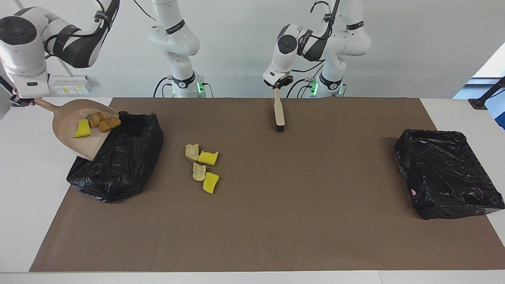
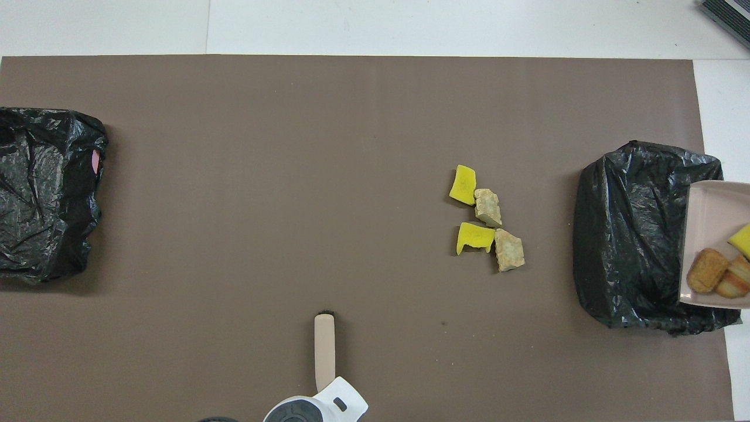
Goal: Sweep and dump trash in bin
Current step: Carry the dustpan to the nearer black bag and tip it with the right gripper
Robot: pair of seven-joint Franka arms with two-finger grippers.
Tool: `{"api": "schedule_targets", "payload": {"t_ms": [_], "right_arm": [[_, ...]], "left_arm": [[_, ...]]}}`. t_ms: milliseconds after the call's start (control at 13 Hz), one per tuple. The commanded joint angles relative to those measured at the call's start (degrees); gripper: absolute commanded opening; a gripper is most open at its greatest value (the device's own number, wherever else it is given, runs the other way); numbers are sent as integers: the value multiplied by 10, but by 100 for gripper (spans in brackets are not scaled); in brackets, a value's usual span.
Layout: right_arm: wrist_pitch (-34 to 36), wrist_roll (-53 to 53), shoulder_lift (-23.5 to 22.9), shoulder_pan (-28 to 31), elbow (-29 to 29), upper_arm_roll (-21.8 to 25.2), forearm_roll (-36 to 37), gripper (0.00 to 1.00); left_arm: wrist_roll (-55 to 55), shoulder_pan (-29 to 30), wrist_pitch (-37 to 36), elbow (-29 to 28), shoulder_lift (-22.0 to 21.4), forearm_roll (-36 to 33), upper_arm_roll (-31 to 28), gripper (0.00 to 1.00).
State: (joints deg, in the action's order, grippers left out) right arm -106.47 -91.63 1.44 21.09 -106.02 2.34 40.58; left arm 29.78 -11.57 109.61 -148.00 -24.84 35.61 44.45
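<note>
My right gripper (image 1: 23, 100) is shut on the handle of the beige dustpan (image 1: 77, 134), held tilted over the edge of the black-bagged bin (image 1: 122, 157) at the right arm's end. In the pan lie one yellow chunk (image 1: 82, 129) and two brown lumps (image 1: 109, 124). The pan (image 2: 712, 205) and bin (image 2: 633, 234) also show in the overhead view. Two yellow chunks (image 1: 208, 157) and two tan lumps (image 1: 192, 152) lie on the mat beside the bin; they also show in the overhead view (image 2: 473, 237). My left gripper (image 1: 278, 85) is shut on the brush (image 1: 279, 114), bristles down on the mat close to the robots.
A second black-bagged bin (image 1: 446, 173) stands at the left arm's end of the table and also shows in the overhead view (image 2: 47, 193). A brown mat (image 1: 276, 221) covers most of the white table.
</note>
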Motion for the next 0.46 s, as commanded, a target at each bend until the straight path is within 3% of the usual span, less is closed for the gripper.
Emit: {"api": "schedule_targets", "payload": {"t_ms": [0,77,154,231,385], "right_arm": [[-35,-23,30,-7,-42,-4,53,0],[-36,-36,30,-7,-42,-6,56,0],[-37,-48,30,-8,-40,-8,68,0],[-44,-61,29,-8,-39,-14,90,0],[-77,-92,23,-7,-35,-16,109,0]], "left_arm": [[-17,17,9,13,36,12,-4,46],[-37,21,9,25,55,12,-8,63],[-57,22,20,31,64,12,-11,90],[-67,23,27,37,76,7,-14,100],[-68,25,32,66,93,-25,-52,100]]}}
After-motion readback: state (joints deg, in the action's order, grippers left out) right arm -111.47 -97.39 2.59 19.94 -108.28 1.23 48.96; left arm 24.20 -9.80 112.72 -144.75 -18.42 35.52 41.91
